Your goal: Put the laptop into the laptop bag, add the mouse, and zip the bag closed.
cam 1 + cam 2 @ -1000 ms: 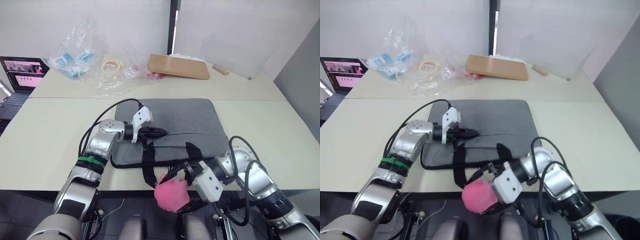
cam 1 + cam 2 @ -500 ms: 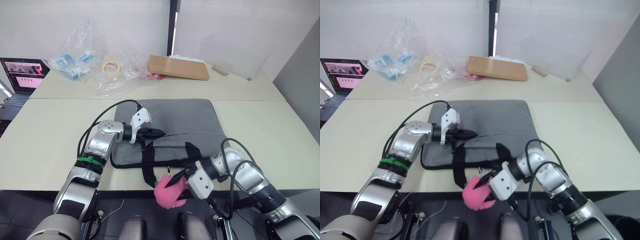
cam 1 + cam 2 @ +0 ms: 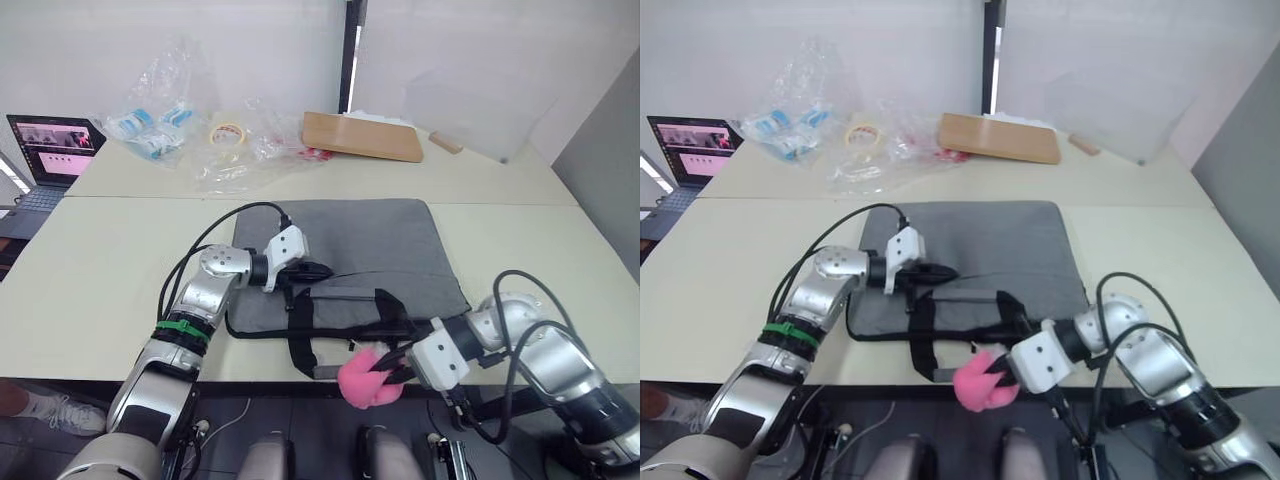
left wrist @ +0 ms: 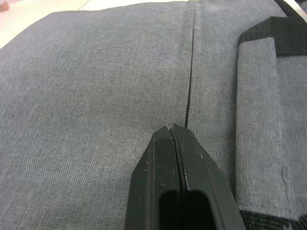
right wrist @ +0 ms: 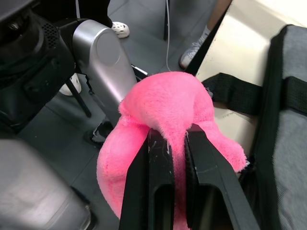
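We see the grey laptop bag [image 3: 345, 260] lying flat near the table's [image 3: 80, 280] front edge, its black strap handles [image 3: 300, 330] reaching toward that edge. Our left gripper [image 4: 178, 128] rests on the bag's fabric by the zip line, fingers pressed together on nothing. Our right gripper [image 5: 175, 136] pinches the pink fluffy ball [image 5: 163, 115] just off the table's front edge, beside the handles.

Laptop bag [image 3: 345, 262] mid-table; fluffy ball [image 3: 367, 377] before its front edge — small laptop [image 3: 55, 146] far left.
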{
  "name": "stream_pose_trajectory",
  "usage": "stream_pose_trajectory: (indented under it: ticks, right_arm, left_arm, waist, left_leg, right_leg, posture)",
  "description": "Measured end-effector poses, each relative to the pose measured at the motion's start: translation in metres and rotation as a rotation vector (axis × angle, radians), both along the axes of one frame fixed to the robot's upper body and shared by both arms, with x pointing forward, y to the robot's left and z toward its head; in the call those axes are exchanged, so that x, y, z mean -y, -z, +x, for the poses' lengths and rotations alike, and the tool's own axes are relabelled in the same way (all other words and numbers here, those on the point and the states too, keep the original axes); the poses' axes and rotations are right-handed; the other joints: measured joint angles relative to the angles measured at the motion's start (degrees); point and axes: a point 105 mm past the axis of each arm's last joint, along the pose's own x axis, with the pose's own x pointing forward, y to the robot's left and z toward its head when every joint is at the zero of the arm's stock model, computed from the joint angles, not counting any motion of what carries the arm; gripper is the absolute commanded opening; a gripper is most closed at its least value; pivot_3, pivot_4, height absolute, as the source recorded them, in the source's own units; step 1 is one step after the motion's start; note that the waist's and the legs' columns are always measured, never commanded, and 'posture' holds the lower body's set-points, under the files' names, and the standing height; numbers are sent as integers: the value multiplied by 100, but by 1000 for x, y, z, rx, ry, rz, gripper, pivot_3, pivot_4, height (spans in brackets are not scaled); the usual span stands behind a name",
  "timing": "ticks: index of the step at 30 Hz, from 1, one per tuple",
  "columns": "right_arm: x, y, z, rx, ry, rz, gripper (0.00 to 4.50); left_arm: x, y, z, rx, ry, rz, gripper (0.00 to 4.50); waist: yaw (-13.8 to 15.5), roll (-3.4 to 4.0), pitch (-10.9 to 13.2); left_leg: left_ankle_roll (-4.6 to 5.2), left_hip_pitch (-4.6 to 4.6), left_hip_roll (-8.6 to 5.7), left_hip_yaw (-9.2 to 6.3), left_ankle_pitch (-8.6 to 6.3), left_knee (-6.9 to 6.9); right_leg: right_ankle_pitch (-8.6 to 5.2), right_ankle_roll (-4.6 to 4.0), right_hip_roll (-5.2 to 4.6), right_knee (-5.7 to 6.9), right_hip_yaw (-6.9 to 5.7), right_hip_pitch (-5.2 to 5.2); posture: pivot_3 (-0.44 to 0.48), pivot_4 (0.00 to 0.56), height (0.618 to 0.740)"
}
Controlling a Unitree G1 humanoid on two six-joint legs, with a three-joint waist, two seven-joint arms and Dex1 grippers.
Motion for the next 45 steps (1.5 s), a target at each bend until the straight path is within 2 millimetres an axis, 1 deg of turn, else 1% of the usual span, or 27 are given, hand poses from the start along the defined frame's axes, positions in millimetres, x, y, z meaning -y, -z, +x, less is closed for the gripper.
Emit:
stream_pose_trajectory:
  ticks: [3, 5, 8, 13, 17, 20, 24, 29, 35, 45]
  right_arm:
    - [16, -1, -3, -4, 47, -41, 35]
    - [30, 0, -4, -6, 92, -80, 35]
    - [43, -1, -3, 5, 128, -107, 35]
    - [60, 1, 0, -8, 191, -136, 35]
    - [80, 0, 4, -2, 257, -169, 35]
    - [101, -1, 8, 7, 314, -213, 35]
    - [122, 0, 15, 23, 362, -254, 35]
    - [142, -2, 30, 65, 418, -283, 35]
    - [164, -8, 56, 139, 472, -345, 35]
    - [169, -10, 92, 227, 470, -407, 35]
  left_arm:
    - [2, 2, -2, 14, 8, -6, 0]
    - [1, 4, -3, 18, 7, -9, 0]
    - [-1, 6, -2, 19, 4, -8, 0]
    - [-7, 10, -1, 14, -12, -1, 0]
    - [-9, 13, -2, 14, -17, -3, 0]
    - [-13, 16, -3, 6, -28, -9, 0]
    - [-14, 18, -4, -2, -33, -9, 0]
    - [-15, 20, -4, -6, -37, -10, 0]
    - [-16, 20, -4, -7, -40, -11, 0]
    - [-17, 21, -4, -9, -46, -13, 0]
  waist:
    - [37, 9, -8]
    - [42, 21, -24]
    - [34, 41, -51]
    - [-20, 59, -88]
    - [-56, 73, -98]
    - [-73, 69, -97]
    - [-86, 65, -106]
    - [-96, 81, -116]
    - [-114, 87, -120]
    - [-166, 91, -123]
  left_leg:
    - [13, 0, -16, -1, -8, 0]
    - [26, 3, -21, -2, -15, 0]
    - [29, 6, -24, 0, -17, 0]
    - [29, 16, -20, 2, -17, 0]
    - [32, 41, -20, 0, -18, -4]
    - [43, 95, -20, -6, -26, -31]
    - [57, 105, -20, -7, -35, -40]
    - [57, 105, -21, -2, -36, -41]
    - [57, 119, -23, 2, -36, -41]
    - [57, 137, -25, 7, -36, -42]
  right_leg:
    - [-5, 8, -12, -2, 7, 4]
    - [-8, 14, -18, -3, 11, 6]
    - [-20, 30, -19, -5, 18, 10]
    - [-25, 30, -15, -1, 21, 23]
    - [-32, 36, -16, -3, 22, 50]
    - [-46, 35, -17, -8, 29, 101]
    - [-70, 34, -17, -4, 39, 108]
    - [-70, 33, -17, -2, 46, 109]
    - [-69, 33, -17, -2, 53, 108]
    - [-68, 32, -19, 0, 68, 110]
  posture:
    - [0, 150, 740]
    - [0, 150, 740]
    - [0, 150, 740]
    - [0, 150, 740]
    - [0, 150, 740]
    - [0, 150, 740]
    - [0, 150, 740]
    - [0, 150, 740]
    - [0, 150, 740]
    - [0, 150, 740]
